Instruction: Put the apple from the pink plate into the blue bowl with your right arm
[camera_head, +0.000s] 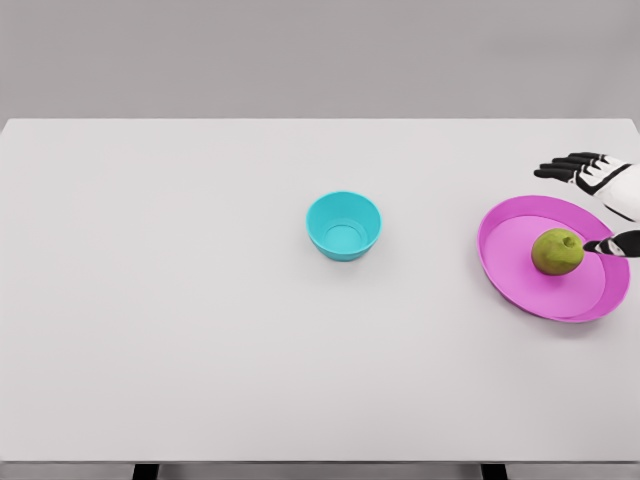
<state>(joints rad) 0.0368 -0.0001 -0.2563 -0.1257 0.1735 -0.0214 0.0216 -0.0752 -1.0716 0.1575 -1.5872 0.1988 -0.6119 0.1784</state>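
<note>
A wide, flat white tabletop (180, 300) fills the head view, and on it stand two containers. Furthest left of the things, roughly at the middle of the tabletop, sits one small round blue bowl of smooth turquoise plastic (344, 226), upright, with nothing inside it; its pale floor shows clearly. Well apart from the blue bowl, to its right and a little nearer the camera, lies one shallow round pink plate (520, 275), glossy magenta with a raised rim. On the pink plate, right of its centre, rests one yellow-green apple (557, 251), its stem end turned upward; that is the only thing the plate holds. Further right again, at the picture's edge beyond the pink plate, the right robot hand (600, 205), white with black fingers, reaches in from the right. Its four fingers (570, 165) are spread and extended above the plate's far rim, clear of the fruit, while the thumb tip (600, 245) lies just beside the apple's right side; whether it touches cannot be told. The hand is unclosed and grips nothing.
</note>
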